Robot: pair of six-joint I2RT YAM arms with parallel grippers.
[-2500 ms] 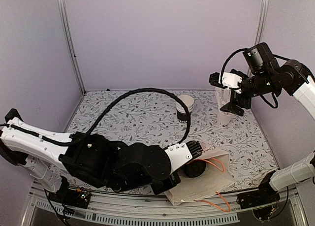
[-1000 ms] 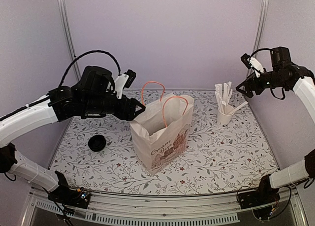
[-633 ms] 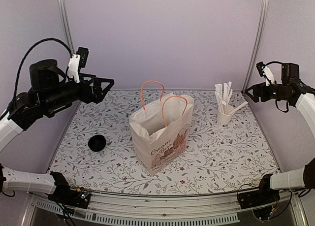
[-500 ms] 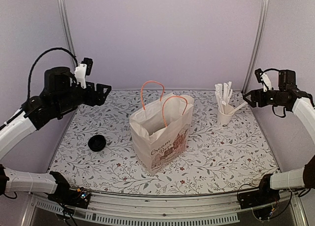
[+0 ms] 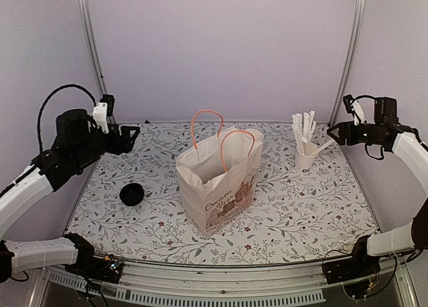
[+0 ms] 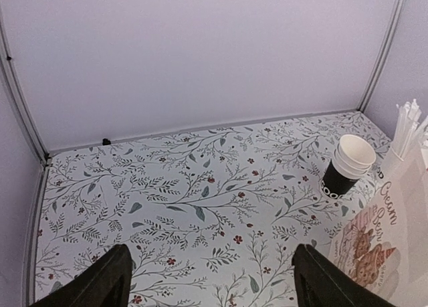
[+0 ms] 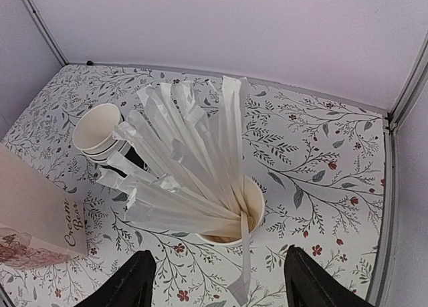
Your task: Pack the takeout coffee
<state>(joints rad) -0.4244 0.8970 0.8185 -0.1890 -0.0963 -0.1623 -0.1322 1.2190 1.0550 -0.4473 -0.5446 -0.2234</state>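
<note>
Pulled back left and right, jaws wide, empty; bag (image 5: 217,183) now upright on bench (image 5: 301,210), takeout coffee (image 5: 132,194) yet to go in.

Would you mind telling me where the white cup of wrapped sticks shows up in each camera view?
Top external: the white cup of sticks stands at right rear, right of the paper bag.
Left wrist: its sticks show at the right edge, above the bag.
Right wrist: picture centre, bag at lower left.
Shared landmark: the paper bag.
</note>
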